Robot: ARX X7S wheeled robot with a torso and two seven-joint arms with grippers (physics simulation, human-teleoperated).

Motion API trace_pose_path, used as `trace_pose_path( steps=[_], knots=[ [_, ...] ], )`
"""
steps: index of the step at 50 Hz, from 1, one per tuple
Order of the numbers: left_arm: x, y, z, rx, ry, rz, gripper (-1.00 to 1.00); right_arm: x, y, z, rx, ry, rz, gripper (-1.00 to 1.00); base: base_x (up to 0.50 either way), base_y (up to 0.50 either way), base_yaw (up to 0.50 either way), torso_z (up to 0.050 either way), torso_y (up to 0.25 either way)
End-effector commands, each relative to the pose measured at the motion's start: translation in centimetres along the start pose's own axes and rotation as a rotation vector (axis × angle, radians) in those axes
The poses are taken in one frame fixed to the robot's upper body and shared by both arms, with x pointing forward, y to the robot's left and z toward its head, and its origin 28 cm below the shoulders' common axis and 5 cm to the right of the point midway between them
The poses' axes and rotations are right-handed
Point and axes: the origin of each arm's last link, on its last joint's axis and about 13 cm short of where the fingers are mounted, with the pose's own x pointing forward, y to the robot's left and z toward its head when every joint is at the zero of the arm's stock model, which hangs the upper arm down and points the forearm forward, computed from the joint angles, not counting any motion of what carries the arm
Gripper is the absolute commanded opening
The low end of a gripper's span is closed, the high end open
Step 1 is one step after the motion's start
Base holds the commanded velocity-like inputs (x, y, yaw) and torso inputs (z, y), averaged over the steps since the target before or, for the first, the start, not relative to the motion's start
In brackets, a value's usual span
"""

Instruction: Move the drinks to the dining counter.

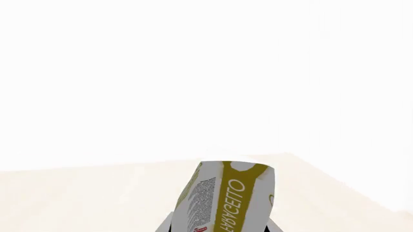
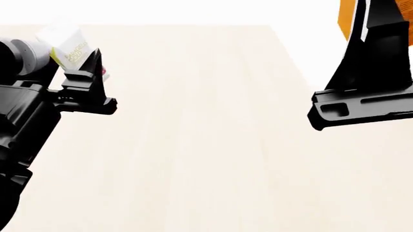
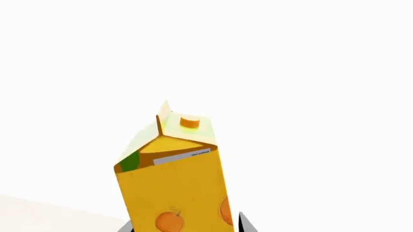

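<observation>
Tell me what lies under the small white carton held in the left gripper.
Under the small white carton with olive-yellow lettering lies only the pale cream-beige counter top, bare there. The left gripper holds the carton up in the air, clear of the counter.

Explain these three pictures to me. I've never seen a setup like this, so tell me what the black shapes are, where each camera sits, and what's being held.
This is a simulated robot with two arms, each ending in a gripper. The wide picture comes from a camera on its head, looking down over both arms at a pale counter. The black shapes there are the arms: the left gripper at that picture's left, the right arm at its right, where the gripper's tips are out of frame.

The other two pictures come from cameras mounted near each gripper. The left one shows a small white carton with yellow-olive print, held in the left gripper above the counter. The right one shows an orange juice carton with a gable top and round cap, held in the right gripper.

Nothing else shows on the part of the counter in view.
</observation>
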Motion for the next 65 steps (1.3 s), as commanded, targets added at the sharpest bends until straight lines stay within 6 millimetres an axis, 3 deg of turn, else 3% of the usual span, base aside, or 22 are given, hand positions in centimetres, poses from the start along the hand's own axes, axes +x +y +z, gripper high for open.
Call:
trace_pose_path(
  steps=[1, 6, 13, 16, 24, 38, 54, 65],
  knots=[
    [0.1, 0.0, 0.3, -0.005, -0.016, 0.010, -1.00, 0.2, 0.5, 0.2, 0.063, -0.028, 0.039, -1.00, 0.00, 0.00, 0.00, 0.010, 0.000],
    [0.1, 0.1, 0.5, -0.004, -0.022, 0.014, -1.00, 1.4, 0.4, -0.9, 0.109, 0.080, 0.002, -1.00, 0.00, 0.00, 0.00, 0.000, 0.002],
    [0.1, 0.0, 0.6, -0.005, -0.024, 0.012, -1.00, 2.3, 0.5, -1.5, 0.105, 0.133, 0.054, -1.00, 0.00, 0.00, 0.00, 0.000, 0.001],
    [0.1, 0.0, 0.5, -0.004, -0.022, 0.010, -1.00, 2.7, 0.6, -1.8, 0.180, 0.138, 0.049, -1.00, 0.00, 0.00, 0.00, 0.003, 0.003],
    [0.1, 0.0, 0.5, -0.006, -0.022, 0.011, -1.00, 3.9, 1.4, -4.7, 0.285, 0.230, 0.131, -1.00, 0.00, 0.00, 0.00, 0.000, 0.001],
    [0.2, 0.0, 0.2, -0.005, -0.014, 0.011, -1.00, 5.3, 1.5, -7.6, 0.457, 0.351, 0.130, -1.00, 0.00, 0.00, 0.00, 0.001, 0.001],
    [0.2, 0.0, 0.0, -0.005, -0.009, 0.013, -1.00, 4.4, 1.6, -9.6, 0.558, 0.423, 0.141, -1.00, 0.00, 0.00, 0.00, 0.001, 0.002],
    [0.3, -0.1, 0.0, -0.005, -0.008, 0.008, -1.00, 4.1, 1.7, -9.8, 0.540, 0.417, 0.152, -1.00, 0.00, 0.00, 0.00, 0.001, 0.003]
  ],
)
